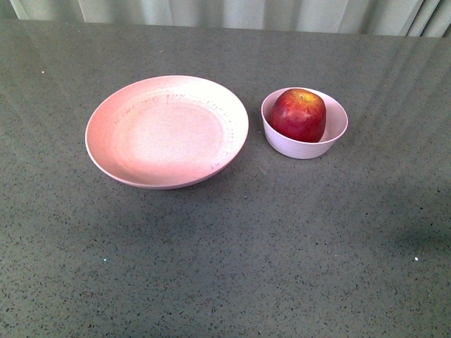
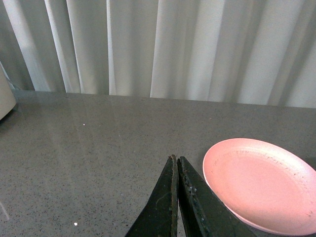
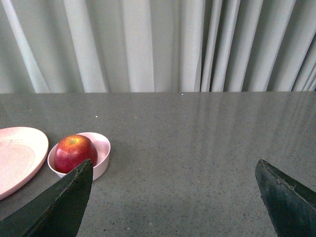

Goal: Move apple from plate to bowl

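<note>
- Dark red apple (image 1: 299, 114) w/ yellowish patch up top sits inside the bowl (image 1: 337, 130), filling most of it; top of apple rises above the rim.
- Bowl is small, pale pinkish-white, steep-sided, upright on the grey speckled worktop (image 1: 225, 260).
- Pink plate (image 1: 167, 131) lies just beside the bowl, on the robot's left of it; wide, shallow, nothing on it. Rims near each other but a thin strip of worktop shows between, so not touching.
- Faint dark speckles run along the plate's rim on the bowl side; they don't read as letters. No brand, label or writing readable on apple, bowl, plate or worktop.
- Front view: neither arm in frame.
- Left wrist view: left claw (image 2: 176, 159) has its two dark fingers pressed together, tips meeting, nothing between them. It hangs over bare worktop w/ the plate's edge just beside it.
- Right wrist view: right claw (image 3: 175, 168) is spread wide, dark fingers (image 3: 59, 207) at opposite edges of the frame, only bare worktop between. Apple and bowl show beyond one finger, apart from it; a slice of plate next to them.
- Pale pleated curtain (image 3: 158, 44) hangs behind the worktop's far edge, seen in all 3 views.
- Off-white object (image 2: 6, 96) cut off at frame edge in left wrist view; can't tell what it is.
</note>
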`<action>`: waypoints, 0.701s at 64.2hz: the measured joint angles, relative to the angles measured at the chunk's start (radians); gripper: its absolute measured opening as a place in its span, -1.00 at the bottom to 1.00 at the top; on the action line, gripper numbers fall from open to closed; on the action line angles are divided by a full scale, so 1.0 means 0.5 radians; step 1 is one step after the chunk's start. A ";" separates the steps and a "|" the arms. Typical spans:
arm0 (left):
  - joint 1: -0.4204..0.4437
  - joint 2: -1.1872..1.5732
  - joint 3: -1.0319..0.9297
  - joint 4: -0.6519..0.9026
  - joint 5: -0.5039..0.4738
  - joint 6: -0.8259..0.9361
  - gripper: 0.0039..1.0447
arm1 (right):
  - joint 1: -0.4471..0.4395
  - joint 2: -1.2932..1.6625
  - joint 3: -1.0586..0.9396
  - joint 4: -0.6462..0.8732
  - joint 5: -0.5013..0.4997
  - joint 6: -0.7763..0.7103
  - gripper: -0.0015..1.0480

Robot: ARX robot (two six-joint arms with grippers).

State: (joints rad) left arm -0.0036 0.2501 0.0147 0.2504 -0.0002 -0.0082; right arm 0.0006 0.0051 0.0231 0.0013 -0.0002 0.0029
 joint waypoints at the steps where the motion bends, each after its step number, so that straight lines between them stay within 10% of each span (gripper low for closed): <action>1: 0.000 -0.006 0.000 -0.006 0.000 0.000 -0.97 | 0.000 0.000 0.000 0.000 0.000 -0.001 0.83; 45: 0.002 -0.469 0.001 -0.501 0.000 0.001 -0.97 | 0.000 0.000 0.000 0.000 0.000 0.000 0.83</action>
State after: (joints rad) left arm -0.0029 0.0154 0.0151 -0.0002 -0.0002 -0.0078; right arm 0.0006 0.0051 0.0231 0.0013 -0.0002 0.0029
